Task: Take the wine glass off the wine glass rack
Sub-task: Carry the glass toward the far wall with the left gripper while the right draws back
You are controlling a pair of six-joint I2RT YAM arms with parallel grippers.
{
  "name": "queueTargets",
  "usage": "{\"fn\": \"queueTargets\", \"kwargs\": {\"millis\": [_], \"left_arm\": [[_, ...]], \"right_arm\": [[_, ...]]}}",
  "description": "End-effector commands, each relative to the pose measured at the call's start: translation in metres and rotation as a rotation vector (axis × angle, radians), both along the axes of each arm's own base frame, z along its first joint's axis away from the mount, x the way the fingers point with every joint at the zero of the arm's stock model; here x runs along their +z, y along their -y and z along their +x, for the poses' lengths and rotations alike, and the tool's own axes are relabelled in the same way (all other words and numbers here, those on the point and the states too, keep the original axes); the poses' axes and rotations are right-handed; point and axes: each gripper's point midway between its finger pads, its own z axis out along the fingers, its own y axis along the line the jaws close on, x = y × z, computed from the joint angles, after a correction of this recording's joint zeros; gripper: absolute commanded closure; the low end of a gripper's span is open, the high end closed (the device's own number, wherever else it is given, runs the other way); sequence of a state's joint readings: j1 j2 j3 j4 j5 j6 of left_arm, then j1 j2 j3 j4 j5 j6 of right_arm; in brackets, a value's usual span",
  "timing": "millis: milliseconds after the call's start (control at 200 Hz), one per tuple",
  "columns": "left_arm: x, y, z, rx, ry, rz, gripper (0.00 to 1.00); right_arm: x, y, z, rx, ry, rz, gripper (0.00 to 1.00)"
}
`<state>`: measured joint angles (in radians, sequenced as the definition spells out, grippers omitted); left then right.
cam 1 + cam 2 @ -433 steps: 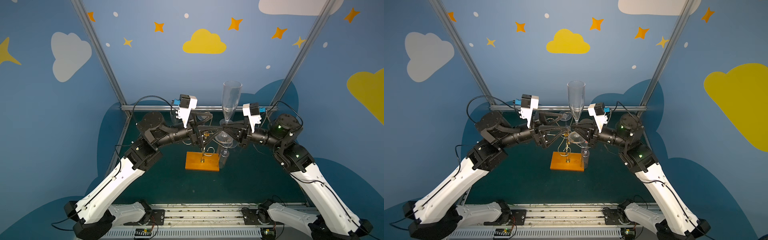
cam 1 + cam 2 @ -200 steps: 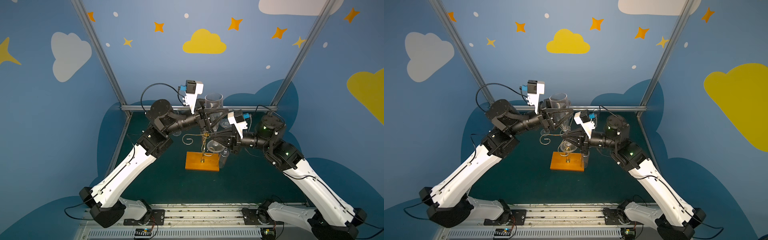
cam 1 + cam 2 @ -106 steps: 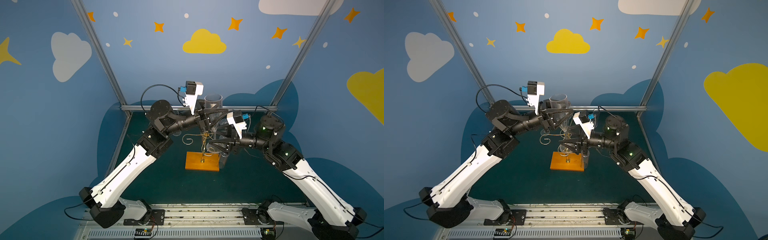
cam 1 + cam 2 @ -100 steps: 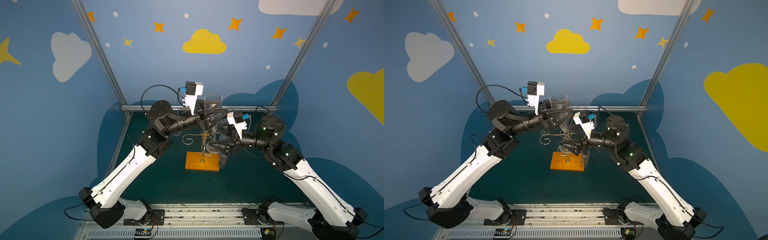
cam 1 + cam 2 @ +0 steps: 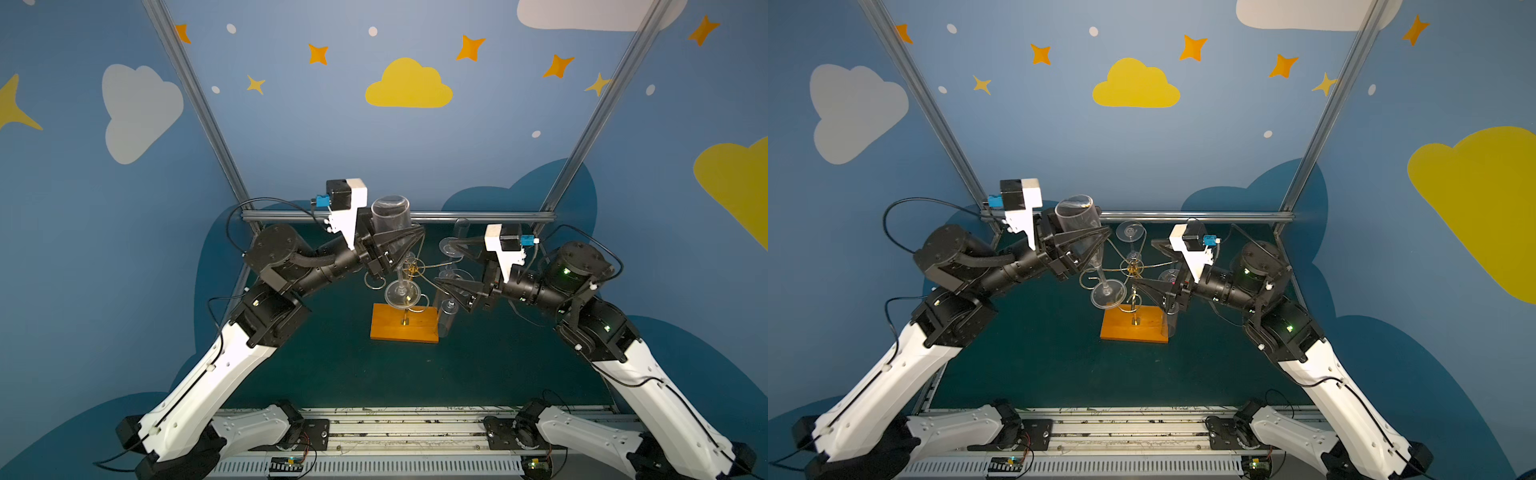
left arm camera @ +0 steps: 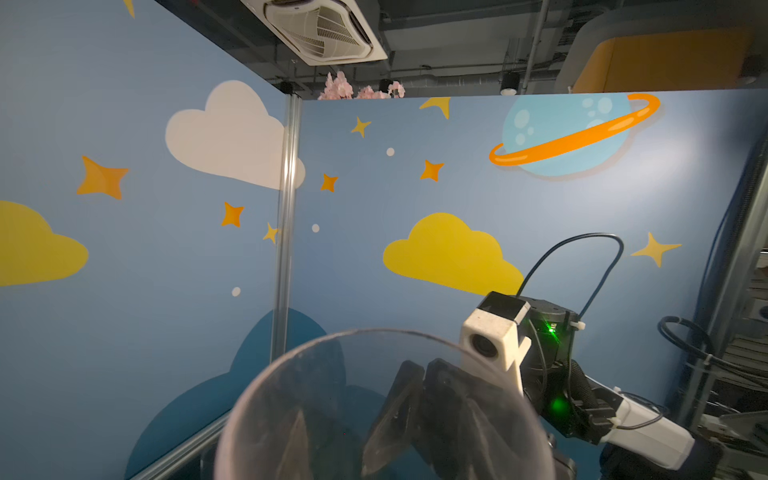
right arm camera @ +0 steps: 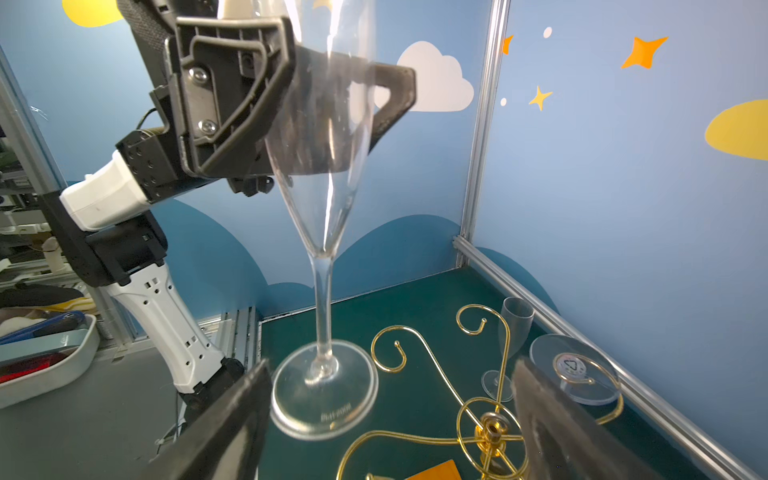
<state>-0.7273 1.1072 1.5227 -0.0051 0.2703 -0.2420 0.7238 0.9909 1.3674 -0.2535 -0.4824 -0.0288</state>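
in both top views the wine glass (image 5: 390,212) (image 5: 1076,212) is shown clamped by its bowl in the left gripper (image 5: 417,236) (image 5: 1105,231), upright, its foot hanging below the fingers, close to the gold wire arms of the wine glass rack (image 5: 405,329) (image 5: 1133,329). the right gripper (image 5: 446,262) (image 5: 1144,263) is seen spread wide across the rack's hub from that foot, gripping nothing.

in the left wrist view the glass's clear rim (image 6: 316,395) is pictured close before the lens, the right arm's wrist camera (image 6: 494,340) beyond it.

in the right wrist view the bowl is seen pinched between the left gripper's black fingers, the foot (image 7: 324,390) just beside a spiral curl (image 7: 373,348) and outside its loop, near one of the right gripper's parted fingers (image 7: 224,428). another glass's foot (image 7: 573,370) is ringed by a farther curl. well off behind the left arm, a grey tray (image 7: 83,353) is seen holding blue and red items.
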Motion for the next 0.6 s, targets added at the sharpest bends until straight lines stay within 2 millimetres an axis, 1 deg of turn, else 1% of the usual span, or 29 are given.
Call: {"fn": "queueTargets", "kwargs": {"millis": [0,90,225,385,451,596], "left_arm": [[0.007,-0.031,0.001,0.176,0.099,0.021,0.58],[0.003,-0.051,-0.002,0.277,0.144,0.053,0.58],[-0.01,-0.082,-0.001,0.446,0.192,0.105,0.58],[-0.035,-0.115,0.013,0.667,0.213,0.104,0.57],[-0.046,-0.123,0.02,0.74,0.218,0.112,0.57],[-0.072,-0.132,0.037,0.839,0.208,0.149,0.57]], "right_arm": [[-0.004,0.007,0.0,-0.039,0.03,-0.013,0.11],[-0.006,0.011,0.0,-0.059,0.037,-0.019,0.11],[-0.014,0.019,0.001,-0.102,0.04,-0.031,0.11],[-0.025,0.03,0.003,-0.162,0.034,-0.038,0.1],[-0.028,0.035,0.004,-0.187,0.035,-0.04,0.1],[-0.034,0.046,0.005,-0.24,0.035,-0.056,0.1]]}}
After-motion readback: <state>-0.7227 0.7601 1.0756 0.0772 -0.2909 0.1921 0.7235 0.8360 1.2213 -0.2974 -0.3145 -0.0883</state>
